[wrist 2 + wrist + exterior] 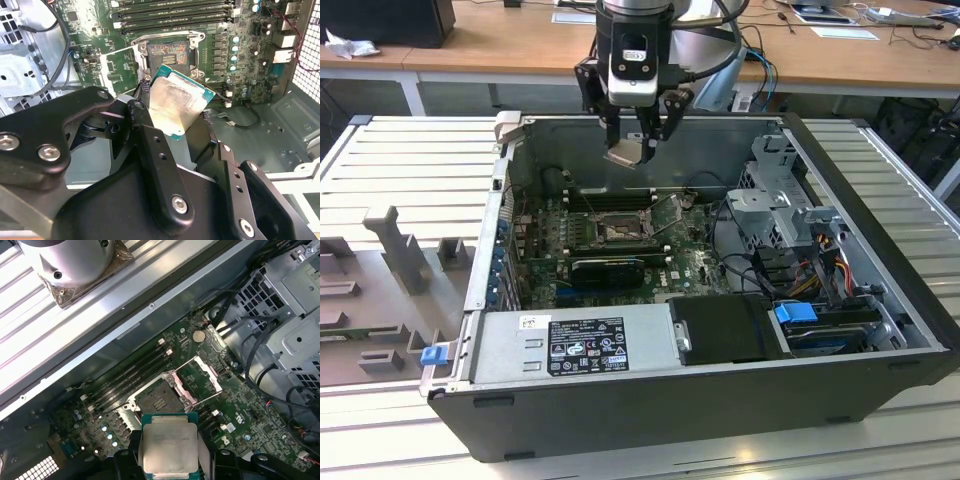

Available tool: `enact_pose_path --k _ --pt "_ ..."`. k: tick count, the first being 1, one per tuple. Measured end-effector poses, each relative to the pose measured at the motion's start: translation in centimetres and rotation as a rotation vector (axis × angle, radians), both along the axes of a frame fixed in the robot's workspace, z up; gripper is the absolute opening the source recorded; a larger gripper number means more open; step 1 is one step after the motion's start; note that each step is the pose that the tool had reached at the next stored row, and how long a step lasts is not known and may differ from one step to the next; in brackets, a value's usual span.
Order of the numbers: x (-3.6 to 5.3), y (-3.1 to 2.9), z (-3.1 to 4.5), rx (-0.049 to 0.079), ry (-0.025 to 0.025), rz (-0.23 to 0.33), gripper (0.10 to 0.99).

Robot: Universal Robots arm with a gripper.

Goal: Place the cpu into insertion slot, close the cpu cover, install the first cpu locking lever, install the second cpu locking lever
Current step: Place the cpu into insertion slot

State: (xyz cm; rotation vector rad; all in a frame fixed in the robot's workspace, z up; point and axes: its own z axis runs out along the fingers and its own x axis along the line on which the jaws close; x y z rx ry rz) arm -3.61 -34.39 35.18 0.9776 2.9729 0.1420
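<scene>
The gripper (633,143), fingers closed on the cpu (628,153), hangs over the open computer case (670,410). The case lies on a slatted metal table (410,160); wooden desks (500,45) stand beyond.

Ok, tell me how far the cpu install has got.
Done: nothing seated so far. In hand: the hand grips the cpu above the open case. Left: the insertion slot lies bare and the cpu cover stands open, so seating, closing and locking remain.
</scene>
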Motion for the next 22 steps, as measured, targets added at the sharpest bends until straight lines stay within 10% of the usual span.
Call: enact_pose_path --k 22 --pt "0.00 0.00 -0.06 0.000 0.0000 -0.131 0.533"
